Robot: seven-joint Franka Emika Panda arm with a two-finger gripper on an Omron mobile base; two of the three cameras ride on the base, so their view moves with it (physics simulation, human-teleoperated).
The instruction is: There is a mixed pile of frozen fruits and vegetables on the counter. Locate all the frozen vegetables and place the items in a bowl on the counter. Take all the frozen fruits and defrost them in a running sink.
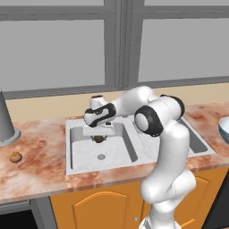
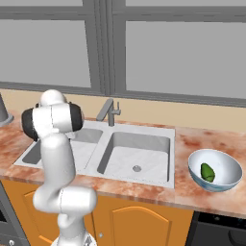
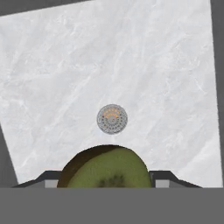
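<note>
My gripper [image 1: 99,135] hangs over the left basin of the grey sink [image 1: 79,150], shut on a dark olive-green frozen fruit [image 1: 99,139]. In the hand view this fruit [image 3: 107,168] shows a green cut face between my two fingertips [image 3: 47,177], just below the round drain [image 3: 112,118]. The orange-tan ball [image 1: 16,157] lies on the pink marbled counter [image 1: 40,152], left of the sink. At the right, the pale bowl [image 2: 226,181] holds the bright green oblong vegetable [image 2: 207,172]. The bowl's edge [image 1: 224,128] also shows at the far right of the left base view.
A grey angular faucet [image 2: 109,111] stands behind the two basins of the sink [image 2: 144,128]. A grey tapered pot [image 1: 4,120] sits at the counter's far left. Windows rise behind the counter, and orange cabinet doors [image 1: 103,208] run below it.
</note>
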